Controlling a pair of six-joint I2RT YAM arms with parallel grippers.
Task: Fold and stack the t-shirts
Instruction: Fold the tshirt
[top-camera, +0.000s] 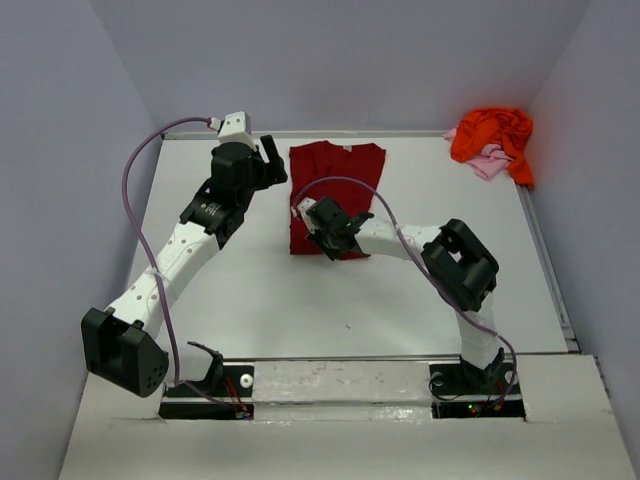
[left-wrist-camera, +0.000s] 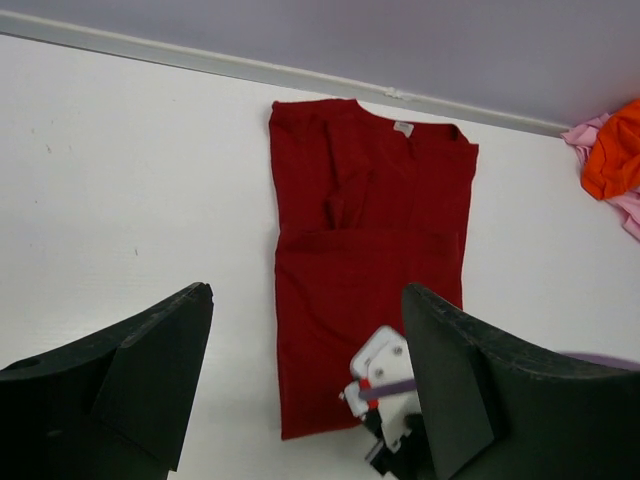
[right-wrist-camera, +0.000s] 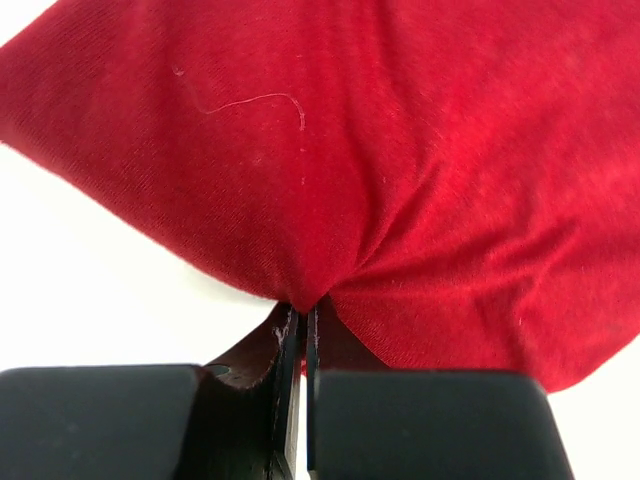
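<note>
The right wrist view alone shows the grip. The right pincer (right-wrist-camera: 303, 322) is clenched on a fold of the red shirt (right-wrist-camera: 400, 150), and the cloth gathers into creases that run down to the closed tips. From above, the right pincer (top-camera: 328, 245) sits over the shirt's near end and hides that pinch.

The red shirt (top-camera: 337, 178) lies flat on the worktop (top-camera: 300, 300), far of centre. It is folded into a narrow strip with its collar at the far end. The left wrist view adds what the top view loses: the red shirt (left-wrist-camera: 370, 260) has its sleeves turned in and a crease across the middle. In that view one dark finger (left-wrist-camera: 470, 390) covers part of the right arm's white wrist at the shirt's near edge.

The left pincer (top-camera: 272, 160) hangs released with its jaws wide, just left of the shirt's far end and apart from the cloth.

In the far right corner the orange shirt (top-camera: 492, 130) lies crumpled on the pink shirt (top-camera: 488, 164). The left wrist view catches only their edge. A purple cable (top-camera: 345, 182) arcs over the red shirt.
</note>
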